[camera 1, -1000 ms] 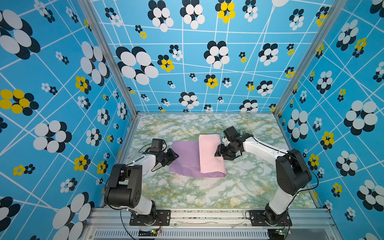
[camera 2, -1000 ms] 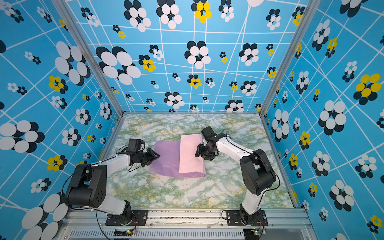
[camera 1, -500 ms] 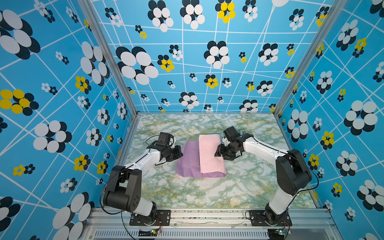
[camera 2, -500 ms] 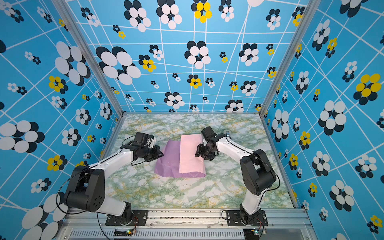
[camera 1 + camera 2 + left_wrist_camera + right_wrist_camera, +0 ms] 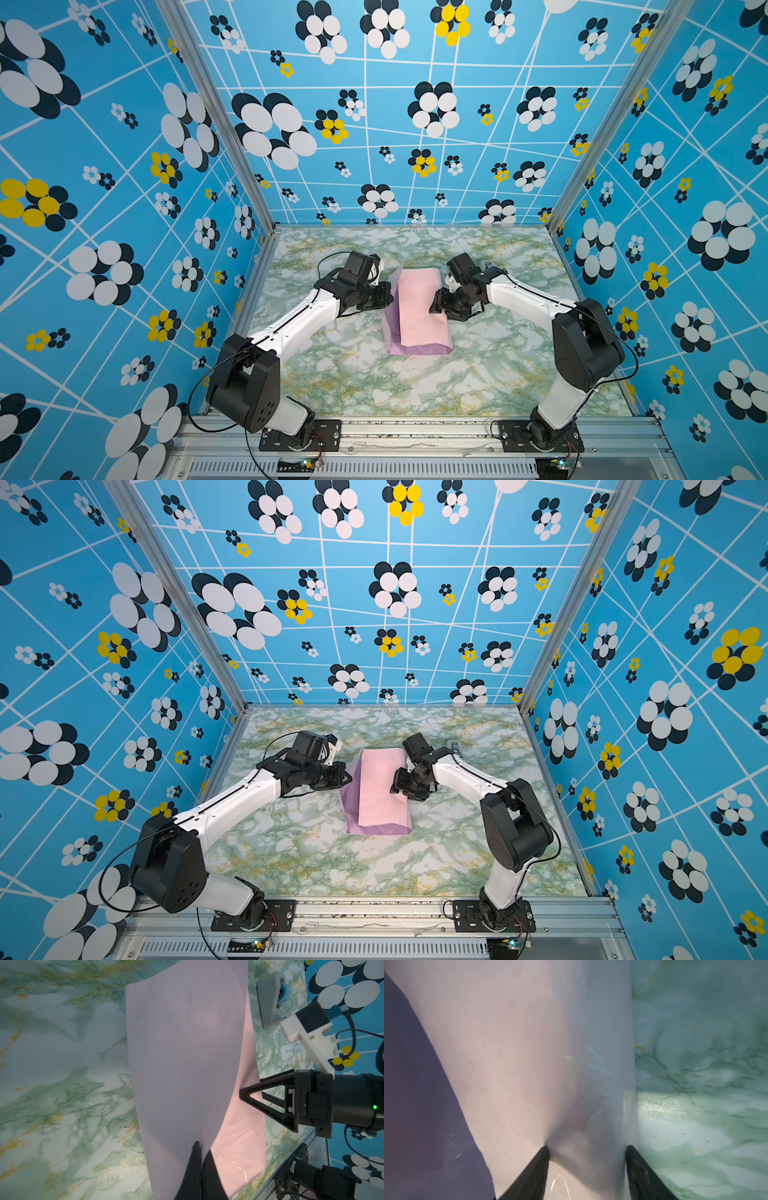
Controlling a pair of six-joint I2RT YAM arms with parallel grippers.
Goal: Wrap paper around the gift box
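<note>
Your left gripper [image 5: 388, 296] just pinched shut on paper's [image 5: 415, 350] left edge, lifted lilac flap [image 5: 390, 328] upright. Right gripper [image 5: 435, 305] half-spread, tips pinning pink flap [image 5: 419, 311]. Gift box hidden; second fold underway.

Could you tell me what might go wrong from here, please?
1. The left gripper pinches only the thin edge of the paper; pulling hard could tear it or let it slip.
2. The right gripper pins the pink flap with open fingers; lifting off may let it spring open.
</note>
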